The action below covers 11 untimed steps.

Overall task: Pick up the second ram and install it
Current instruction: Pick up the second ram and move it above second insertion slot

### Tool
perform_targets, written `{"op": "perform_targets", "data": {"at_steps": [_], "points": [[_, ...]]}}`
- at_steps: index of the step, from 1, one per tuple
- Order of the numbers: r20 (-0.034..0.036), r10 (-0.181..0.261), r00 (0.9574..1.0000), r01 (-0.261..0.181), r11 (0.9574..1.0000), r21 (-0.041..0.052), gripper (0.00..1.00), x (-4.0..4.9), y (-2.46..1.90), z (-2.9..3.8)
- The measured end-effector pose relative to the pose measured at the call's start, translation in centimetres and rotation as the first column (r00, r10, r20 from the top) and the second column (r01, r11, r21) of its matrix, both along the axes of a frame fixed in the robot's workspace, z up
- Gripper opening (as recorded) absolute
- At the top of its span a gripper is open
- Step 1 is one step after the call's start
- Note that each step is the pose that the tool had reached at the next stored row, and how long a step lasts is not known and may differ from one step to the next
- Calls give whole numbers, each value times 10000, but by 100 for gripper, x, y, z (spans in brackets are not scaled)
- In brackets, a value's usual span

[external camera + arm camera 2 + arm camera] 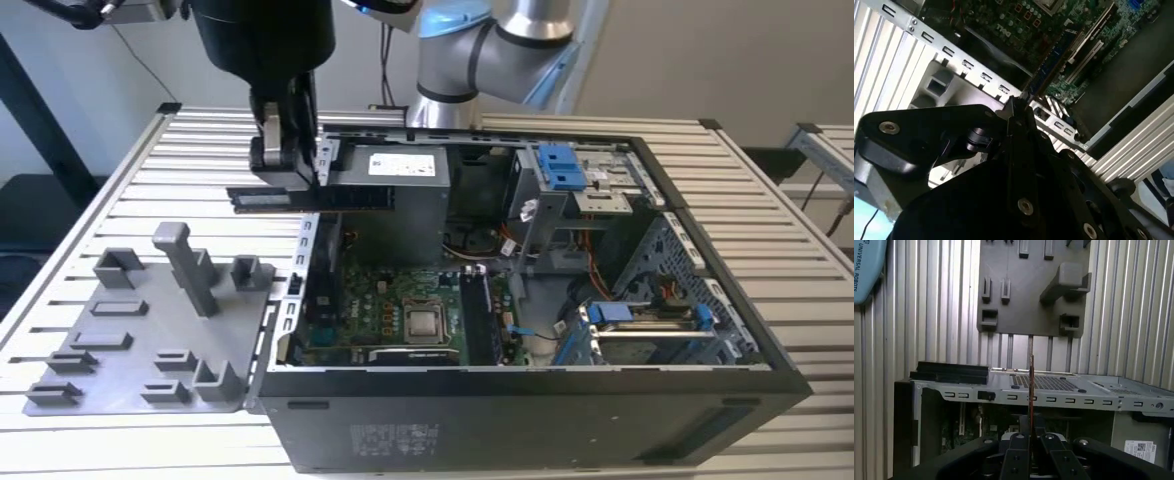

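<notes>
Gripper (286,185) is clamped shut on the ram stick (340,198), so nothing's left to be grabbed. The stick is held on edge and level right at the fingertips, its long axis crossways to the fingers, with more of it poking out on the side toward the open computer case (534,385). In the first wrist view the stick (1031,385) is seen edge-on, straight out from the gripper (1032,452).

Everything is hung above the case's rim. Below the gripper and further into the case, the motherboard (387,300) is laid bare, with memory slots (478,320) beside the processor (424,322). The stick's long axis looks crossways to those slots. A grey holder plate (120,350) is parked on the bench (200,130) below, on the gripper's other side.
</notes>
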<state>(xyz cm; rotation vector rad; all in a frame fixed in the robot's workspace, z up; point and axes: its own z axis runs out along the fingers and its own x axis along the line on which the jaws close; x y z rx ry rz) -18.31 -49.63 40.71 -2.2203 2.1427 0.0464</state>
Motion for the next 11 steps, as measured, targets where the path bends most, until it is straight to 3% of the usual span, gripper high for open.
{"op": "perform_targets", "data": {"at_steps": [11], "points": [[0, -434, 9991, 434, 9991, -1, 14, 193, 12, 0]]}}
